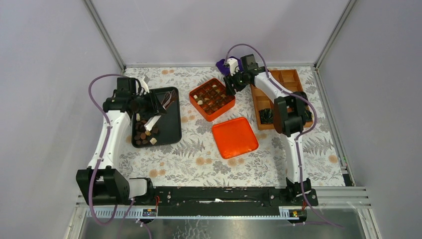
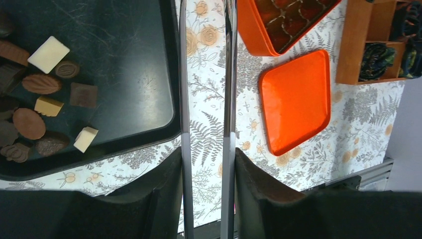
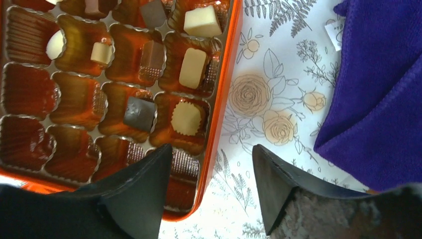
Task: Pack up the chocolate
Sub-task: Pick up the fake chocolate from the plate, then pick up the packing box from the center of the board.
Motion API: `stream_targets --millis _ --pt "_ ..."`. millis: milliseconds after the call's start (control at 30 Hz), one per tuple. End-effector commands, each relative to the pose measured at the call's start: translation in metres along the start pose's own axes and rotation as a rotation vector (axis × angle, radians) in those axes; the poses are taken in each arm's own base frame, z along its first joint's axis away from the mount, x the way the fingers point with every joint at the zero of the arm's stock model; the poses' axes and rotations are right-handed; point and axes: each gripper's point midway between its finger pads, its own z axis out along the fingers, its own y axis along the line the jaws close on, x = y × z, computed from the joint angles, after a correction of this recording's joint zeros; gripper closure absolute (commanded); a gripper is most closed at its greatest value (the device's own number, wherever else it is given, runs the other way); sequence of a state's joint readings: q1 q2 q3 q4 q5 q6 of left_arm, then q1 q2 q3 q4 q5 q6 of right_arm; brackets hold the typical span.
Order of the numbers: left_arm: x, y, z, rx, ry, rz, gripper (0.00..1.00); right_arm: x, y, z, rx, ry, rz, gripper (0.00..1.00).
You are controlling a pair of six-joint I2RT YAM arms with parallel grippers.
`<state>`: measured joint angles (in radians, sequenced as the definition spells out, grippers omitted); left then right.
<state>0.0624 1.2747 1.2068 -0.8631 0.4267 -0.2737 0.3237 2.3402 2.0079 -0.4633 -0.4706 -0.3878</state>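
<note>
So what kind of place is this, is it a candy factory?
Probably not a factory, more likely a small robot test booth: plain grey walls enclose a table with a flowery cloth, where two robot arms work between a black tray of chocolates and an orange box.

Bright, even, diffuse light fills all three views; shadows stay short and soft. The glossy moulded amber insert of the orange tin (image 3: 74,99) catches warm glints. The matte black plastic tray (image 2: 124,64) shows pale sheen and scratches. Near fingers blur slightly in wrist views.
</note>
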Motion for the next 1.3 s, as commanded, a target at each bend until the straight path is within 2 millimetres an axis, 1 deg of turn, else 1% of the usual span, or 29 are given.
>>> stream_targets --millis 0,100,200,300,333,433,500,600,667,700,833,933,1033,1133,1267 --pt "-0.016 -0.025 -0.005 0.110 -0.084 0.047 1.00 -0.018 -0.003 0.008 0.048 -0.010 -0.065 0.35" --pt "-0.017 -0.031 -0.004 0.131 -0.088 0.055 1.00 -0.017 -0.005 0.018 0.060 -0.004 -0.072 0.40" --pt "-0.015 -0.037 -0.001 0.146 -0.084 0.069 1.00 -0.013 -0.004 0.024 0.067 0.007 -0.084 0.54" --pt "-0.015 -0.041 0.001 0.160 -0.090 0.077 1.00 -0.011 -0.005 0.026 0.082 0.009 -0.105 0.68" --pt "-0.012 -0.047 0.003 0.175 -0.084 0.096 1.00 -0.013 -0.005 0.025 0.089 0.004 -0.115 0.72" --pt "-0.010 -0.056 0.007 0.204 -0.096 0.128 1.00 -0.023 -0.005 0.021 0.113 -0.020 -0.155 0.86" --pt "-0.009 -0.062 0.008 0.223 -0.113 0.153 1.00 -0.033 -0.004 0.018 0.135 -0.046 -0.190 0.93" --pt "-0.010 -0.070 0.008 0.248 -0.148 0.185 1.00 -0.053 -0.004 0.010 0.177 -0.092 -0.249 0.97" --pt "-0.011 -0.075 0.005 0.267 -0.178 0.208 1.00 -0.070 -0.001 0.002 0.208 -0.126 -0.296 1.00" --pt "-0.011 -0.078 0.004 0.274 -0.190 0.218 1.00 -0.079 0.002 -0.002 0.223 -0.144 -0.323 1.00" --pt "-0.011 -0.083 0.004 0.299 -0.237 0.254 1.00 -0.117 0.010 -0.026 0.272 -0.238 -0.419 1.00" --pt "-0.011 -0.086 0.003 0.314 -0.259 0.274 1.00 -0.140 0.017 -0.045 0.300 -0.307 -0.481 1.00" --pt "-0.011 -0.091 0.004 0.329 -0.278 0.294 1.00 -0.160 0.026 -0.067 0.331 -0.378 -0.533 1.00" --pt "-0.011 -0.095 0.004 0.346 -0.299 0.314 1.00 -0.177 0.035 -0.085 0.359 -0.450 -0.569 1.00" --pt "-0.012 -0.101 0.004 0.367 -0.334 0.343 1.00 -0.190 0.045 -0.104 0.396 -0.524 -0.595 1.00"
